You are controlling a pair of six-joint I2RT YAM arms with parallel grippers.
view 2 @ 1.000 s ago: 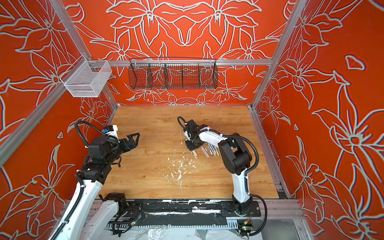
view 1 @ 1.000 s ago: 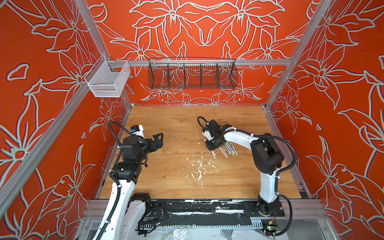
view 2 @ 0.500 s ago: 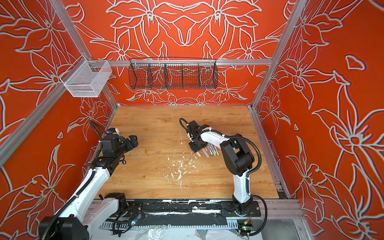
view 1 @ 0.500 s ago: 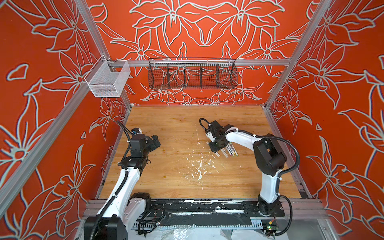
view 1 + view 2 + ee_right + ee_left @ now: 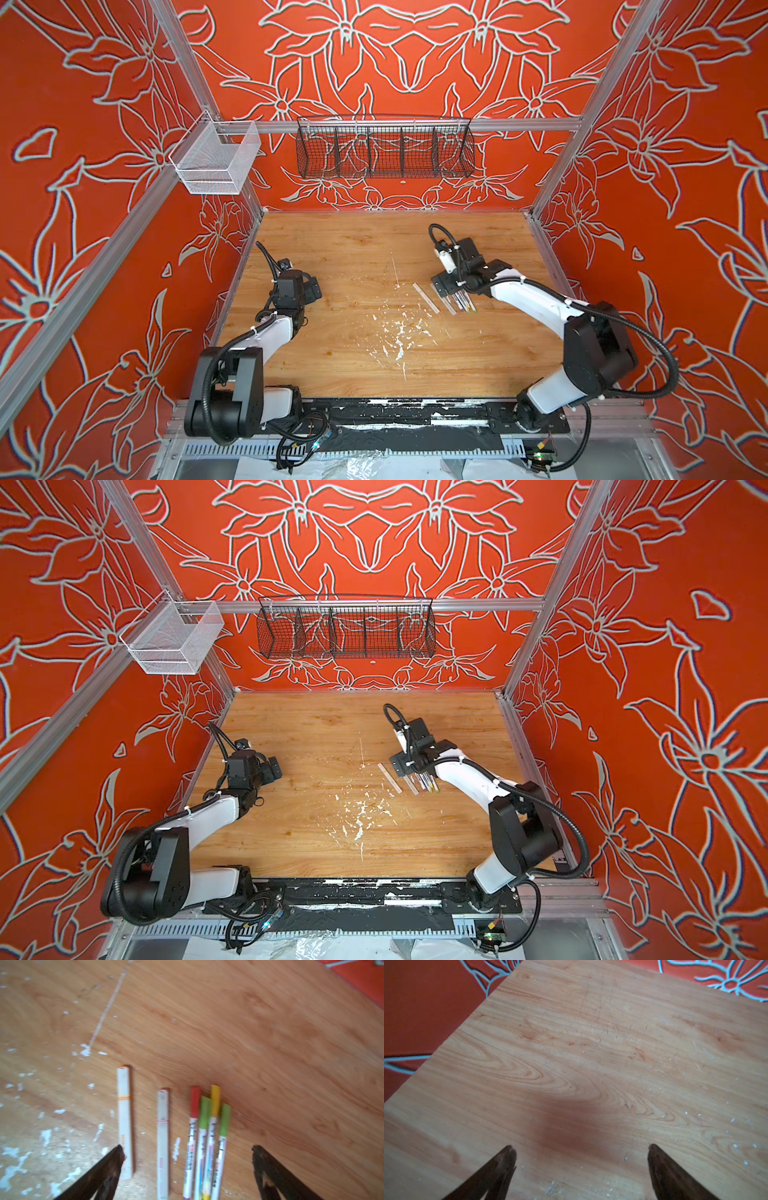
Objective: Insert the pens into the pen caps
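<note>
Six pens lie side by side on the wooden table (image 5: 353,257) and all carry pen caps. Four white barrels with dark print (image 5: 209,1153) touch each other, capped red (image 5: 195,1103), green (image 5: 205,1112), yellow (image 5: 215,1100) and green (image 5: 225,1120). Two pale pens (image 5: 124,1118) (image 5: 162,1138) with pale caps lie apart beside them. Both top views show the row (image 5: 459,300) (image 5: 424,780). My right gripper (image 5: 189,1152) (image 5: 445,287) hovers open just above the row, holding nothing. My left gripper (image 5: 581,1148) (image 5: 312,287) is open over bare wood at the left.
White paint flecks (image 5: 397,332) spot the middle of the table. A black wire basket (image 5: 384,151) hangs on the back wall and a white mesh basket (image 5: 214,160) on the left rail. Red patterned walls close in three sides.
My right gripper has gone from shut to open above the pens and drawn back slightly. My left arm has folded down and back toward the left edge, its gripper still open.
</note>
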